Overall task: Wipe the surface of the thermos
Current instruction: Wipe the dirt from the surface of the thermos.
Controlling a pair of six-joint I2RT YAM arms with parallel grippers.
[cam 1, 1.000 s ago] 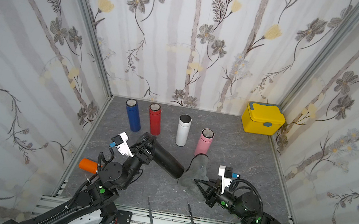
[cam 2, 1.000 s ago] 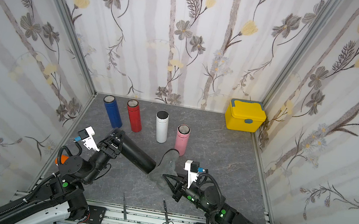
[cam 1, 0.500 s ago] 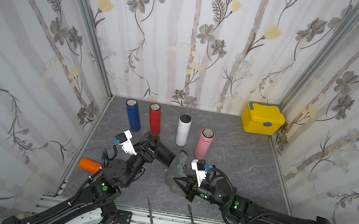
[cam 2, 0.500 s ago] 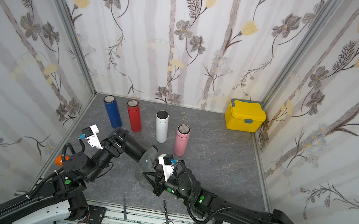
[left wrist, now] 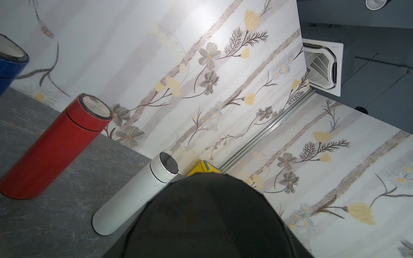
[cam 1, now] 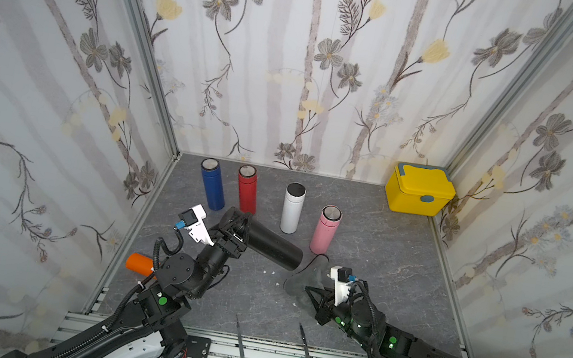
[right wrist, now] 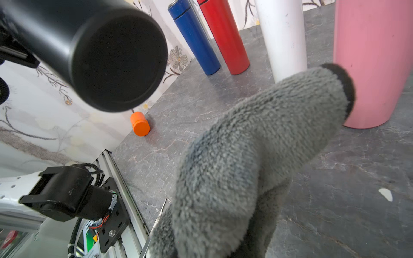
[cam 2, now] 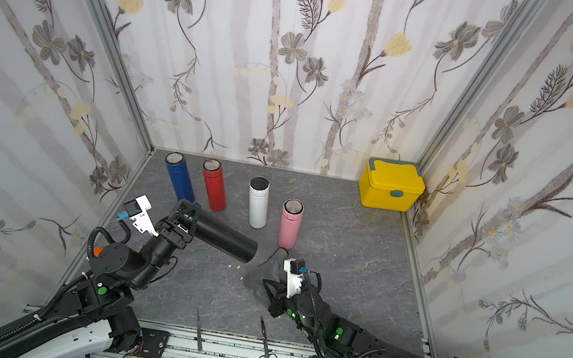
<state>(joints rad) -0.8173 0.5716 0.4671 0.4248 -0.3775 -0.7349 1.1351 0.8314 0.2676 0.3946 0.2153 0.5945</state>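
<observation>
Top view: four standing thermoses [cam 1: 292, 208]; one black thermos [cam 1: 274, 245]; one cloth [cam 1: 300, 286].

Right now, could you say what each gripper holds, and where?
Left gripper: black thermos, at one end; right gripper: grey cloth, at its bottom.

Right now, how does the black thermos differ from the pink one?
The black thermos is gripped at one end by the left fingers and held off the table, lying almost sideways; the pink thermos stands upright on the table, untouched. The pink thermos shows a silvery top, while the black thermos shows only a plain dark end. Both are smooth cylinders.
</observation>
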